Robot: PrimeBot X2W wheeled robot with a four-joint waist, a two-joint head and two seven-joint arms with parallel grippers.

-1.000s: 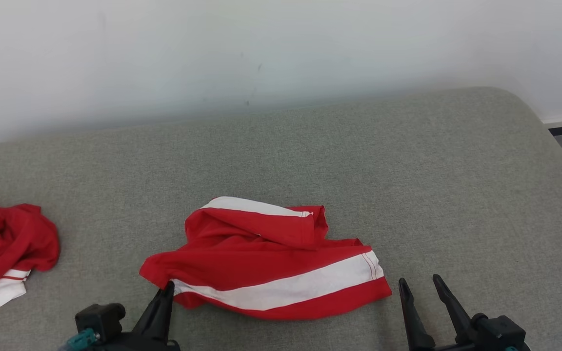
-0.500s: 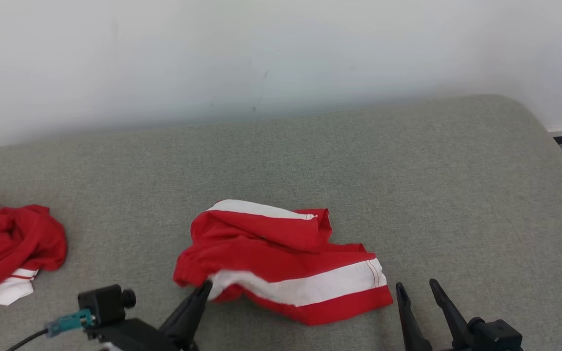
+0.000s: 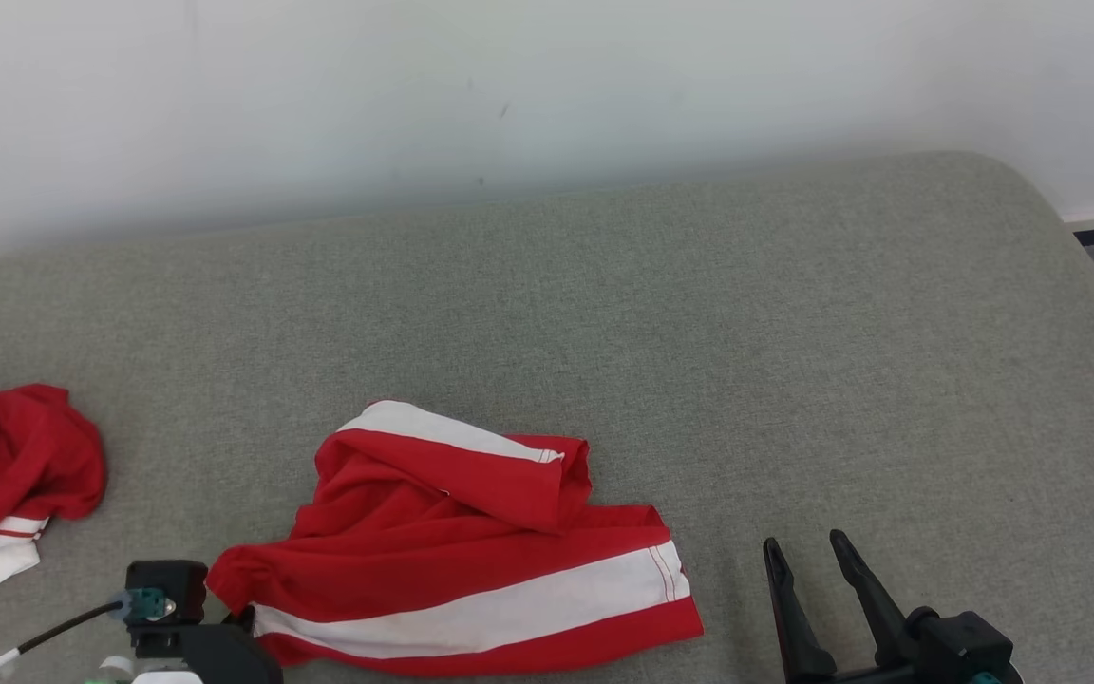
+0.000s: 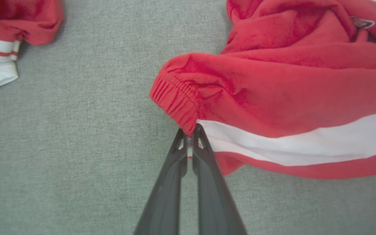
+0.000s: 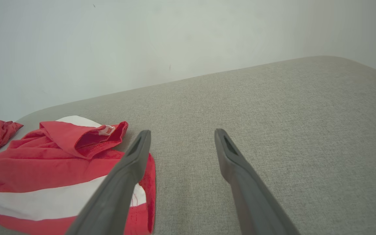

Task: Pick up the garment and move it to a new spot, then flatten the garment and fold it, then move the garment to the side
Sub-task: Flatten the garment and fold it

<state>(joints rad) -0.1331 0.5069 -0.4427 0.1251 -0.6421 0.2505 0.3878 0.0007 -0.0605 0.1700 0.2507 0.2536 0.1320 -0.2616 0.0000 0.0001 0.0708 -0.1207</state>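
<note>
The left pincer (image 4: pixel 190 135) is clamped on the garment (image 4: pixel 289 98) at its elastic corner; the right pincer (image 5: pixel 181 139), fingers apart, hangs above the grey surface (image 5: pixel 273 114) beside it.

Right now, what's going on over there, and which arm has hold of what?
The left gripper is shut on the elastic waistband corner of the red and white garment, which lies crumpled and unfolded on the grey cushion. The right gripper is open near the garment's other end and holds nothing. A second red garment lies bunched at the far left, untouched. Flattening and folding are not yet done.
</note>
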